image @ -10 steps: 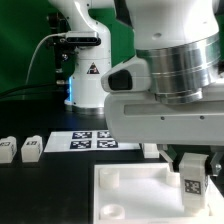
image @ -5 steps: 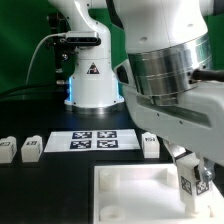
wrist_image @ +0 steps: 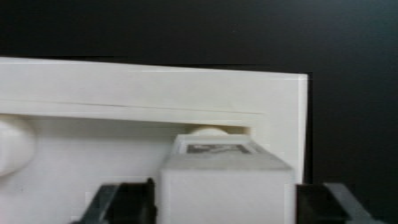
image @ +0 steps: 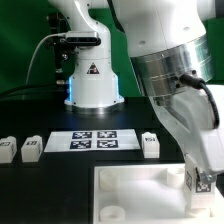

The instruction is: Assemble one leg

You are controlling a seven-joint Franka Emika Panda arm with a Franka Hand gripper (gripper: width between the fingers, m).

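Scene: a white robot arm (image: pixel 170 70) fills the exterior view's right side, over a dark counter (image: pixel 40 185).
Gripper: the gripper (image: pixel 203 180) hangs low at the exterior view's right edge and is closed on the leg.
Leg: the leg (image: pixel 199 184) is a small white block whose black-and-white tag faces the exterior camera. It is held roughly upright at the white plate's corner on the exterior view's right.
Contact: the pictures do not show whether the leg touches the plate.
Wrist view: the leg sits between two dark fingers (wrist_image: pixel 125 202), one on each side, pressed against its faces. The plate's edge lies just beyond it.
Socket: a small round shape (wrist_image: pixel 210 130) shows on the plate's edge right by the end of the leg. It is too blurred to tell more.
Plate: the large white plate (image: pixel 125 185) lies flat on the counter at the front of the exterior view.
Marker board: the marker board (image: pixel 92 141) lies flat behind the plate, showing four square tags.
Loose blocks: the first block (image: pixel 8 150) and the second block (image: pixel 32 148) stand side by side near the exterior view's left edge. The third block (image: pixel 150 145) stands just beside the marker board, on the exterior view's right.
Background: the arm's white base (image: pixel 90 80) stands behind the marker board, before a green backdrop.
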